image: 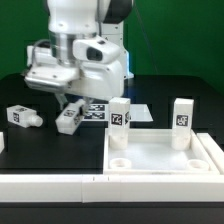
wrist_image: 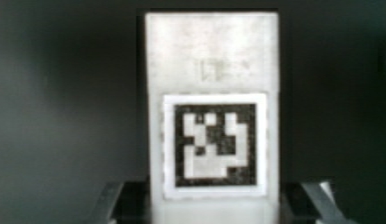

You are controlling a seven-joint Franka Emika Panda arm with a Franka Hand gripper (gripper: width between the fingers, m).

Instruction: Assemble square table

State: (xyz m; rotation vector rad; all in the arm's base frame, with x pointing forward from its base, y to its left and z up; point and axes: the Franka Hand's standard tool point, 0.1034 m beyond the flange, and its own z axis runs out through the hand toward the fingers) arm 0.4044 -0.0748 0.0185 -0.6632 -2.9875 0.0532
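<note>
Four short white legs in sight, each tagged in black and white. Two upright in the far corner sockets of the square slab (image: 155,153): the left upright leg (image: 120,113) and the right upright leg (image: 183,113), named by the exterior view's sides. Slab flat on the black desk (image: 40,155), rim up, toward the desk's near edge and the exterior view's right, set against the white border bars (image: 50,186). A round socket (image: 120,160) showing at its near corner on the exterior view's left.

A loose leg (image: 20,116) on its side near the desk's edge at the exterior view's left, well apart from the slab. The gripped leg (image: 68,119) tilted, between the loose leg and the slab, just in front of the marker board (image: 96,110).

Gripper (image: 70,106) down over it and closed on that leg. In the wrist view, fingers (wrist_image: 122,198) against both sides of one end and the tag (wrist_image: 216,140) facing the camera. Impossible to tell whether lifted clear of the desk or resting on it.
</note>
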